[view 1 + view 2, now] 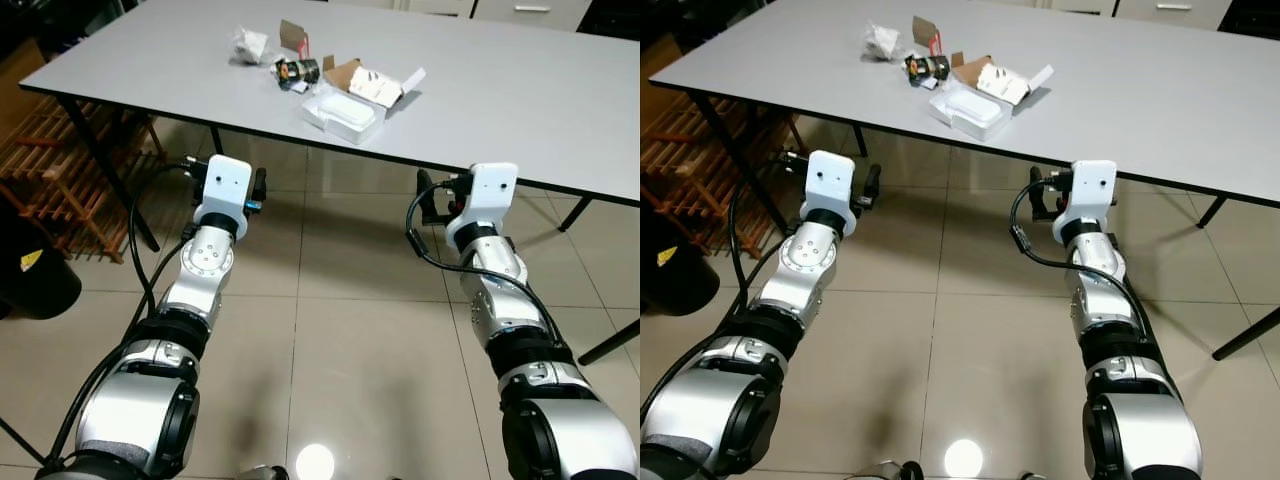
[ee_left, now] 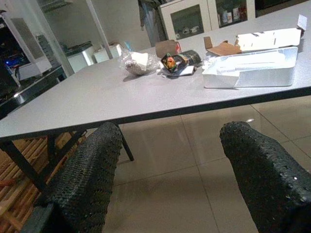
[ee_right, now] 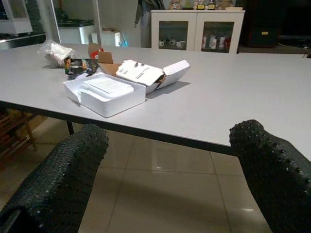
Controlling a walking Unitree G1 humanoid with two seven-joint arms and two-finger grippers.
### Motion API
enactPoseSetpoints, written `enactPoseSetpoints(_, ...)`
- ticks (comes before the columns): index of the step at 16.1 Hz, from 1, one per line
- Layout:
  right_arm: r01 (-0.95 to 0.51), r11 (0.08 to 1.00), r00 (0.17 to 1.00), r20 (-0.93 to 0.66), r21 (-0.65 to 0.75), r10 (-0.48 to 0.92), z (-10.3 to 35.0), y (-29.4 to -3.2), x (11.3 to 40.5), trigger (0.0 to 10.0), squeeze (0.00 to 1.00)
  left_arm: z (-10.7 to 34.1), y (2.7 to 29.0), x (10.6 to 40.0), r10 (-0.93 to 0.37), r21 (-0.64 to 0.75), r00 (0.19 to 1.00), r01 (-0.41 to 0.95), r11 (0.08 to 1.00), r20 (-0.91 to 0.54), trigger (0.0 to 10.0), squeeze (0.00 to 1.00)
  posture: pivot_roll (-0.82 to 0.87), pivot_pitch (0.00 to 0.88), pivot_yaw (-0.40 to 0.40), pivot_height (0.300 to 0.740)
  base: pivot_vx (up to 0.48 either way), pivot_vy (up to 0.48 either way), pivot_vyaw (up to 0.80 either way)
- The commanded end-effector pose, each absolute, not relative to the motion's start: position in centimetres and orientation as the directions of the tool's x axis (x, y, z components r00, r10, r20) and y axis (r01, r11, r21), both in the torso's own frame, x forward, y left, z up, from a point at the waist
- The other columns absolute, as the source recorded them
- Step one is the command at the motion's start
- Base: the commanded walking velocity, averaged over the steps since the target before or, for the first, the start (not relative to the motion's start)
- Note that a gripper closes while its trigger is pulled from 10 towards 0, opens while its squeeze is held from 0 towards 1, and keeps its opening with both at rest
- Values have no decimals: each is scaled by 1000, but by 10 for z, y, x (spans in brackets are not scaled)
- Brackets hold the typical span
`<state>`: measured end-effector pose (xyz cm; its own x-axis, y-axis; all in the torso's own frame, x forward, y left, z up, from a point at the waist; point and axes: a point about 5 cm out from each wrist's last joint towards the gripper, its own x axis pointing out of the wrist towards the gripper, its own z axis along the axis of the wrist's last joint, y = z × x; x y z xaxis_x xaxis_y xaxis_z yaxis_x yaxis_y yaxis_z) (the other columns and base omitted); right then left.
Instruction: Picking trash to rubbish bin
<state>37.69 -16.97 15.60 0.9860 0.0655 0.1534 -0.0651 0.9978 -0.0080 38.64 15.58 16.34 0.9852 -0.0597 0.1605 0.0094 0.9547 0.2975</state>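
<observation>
The table (image 1: pixel 520 90) runs off the top and right edges, its far end unseen. A black bin (image 1: pixel 30 275) is cut by the left edge. The print on the small dark wrapper (image 1: pixel 296 71) is too small to read. Cabinet (image 3: pixel 197 29) contents behind the glass are too small to name.
</observation>
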Motion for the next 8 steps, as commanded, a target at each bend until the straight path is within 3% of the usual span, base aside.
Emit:
enactPoseSetpoints(1,-70,998,985,157,-6,70,156,-171,376,10000,0,165,154,387,-57,306,985,5,952,161,10000,0,-7,123,50,740,480,0,0)
enactPoseSetpoints(8,-61,998,985,165,8,59,155,-173,375,10000,0,163,151,385,-82,289,982,31,957,168,10000,0,-8,126,52,740,480,0,0)
